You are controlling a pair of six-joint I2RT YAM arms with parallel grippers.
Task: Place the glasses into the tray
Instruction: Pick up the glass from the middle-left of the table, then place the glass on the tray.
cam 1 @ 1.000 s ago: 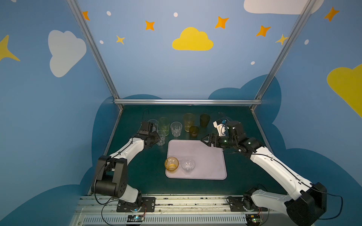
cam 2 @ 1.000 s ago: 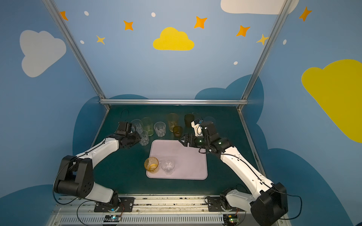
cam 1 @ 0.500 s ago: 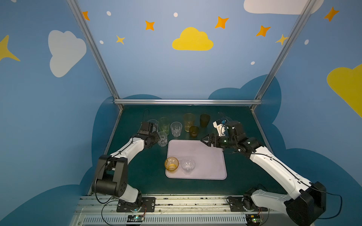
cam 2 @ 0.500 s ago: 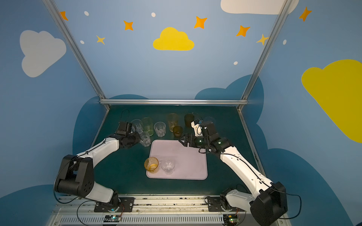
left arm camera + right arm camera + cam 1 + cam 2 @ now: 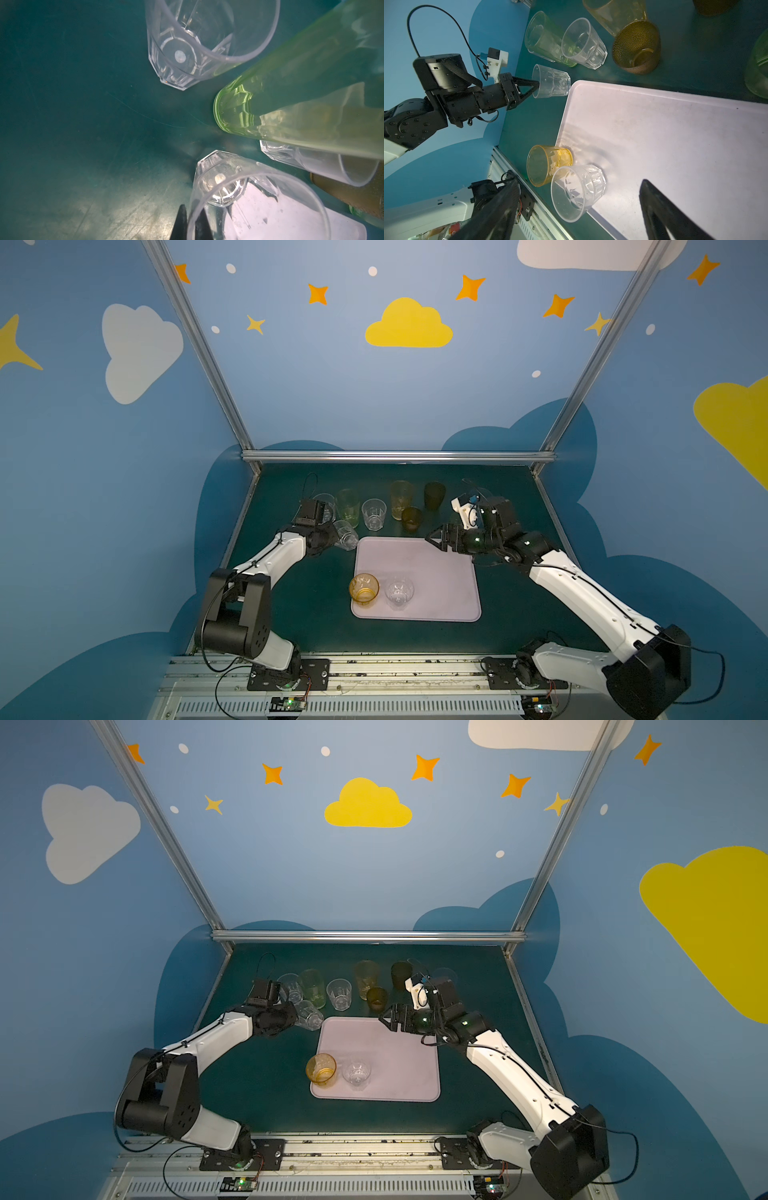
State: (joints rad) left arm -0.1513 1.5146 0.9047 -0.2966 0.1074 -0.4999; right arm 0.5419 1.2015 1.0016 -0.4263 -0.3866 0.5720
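Noted a dark green tabletop [image 5: 316,614], scuffed and finely scratched in the left wrist view. Stood ringed by blue walls [image 5: 83,489] painted with a yellow cloud [image 5: 408,325], a white cloud [image 5: 141,350] and orange stars [image 5: 318,294]. Was framed by aluminium bars [image 5: 395,456]. Was edged in front by a metal rail [image 5: 395,672] and a vented grille [image 5: 415,707].

This is a robot test cell in a laboratory. Blue walls [image 5: 374,398] painted with clouds and stars enclose a dark green tabletop [image 5: 299,605], framed by aluminium profiles [image 5: 395,456]. A left arm [image 5: 274,556] and a right arm [image 5: 582,585] are bolted to a metal rail [image 5: 395,672] at the front, beside bare circuit boards [image 5: 286,702].
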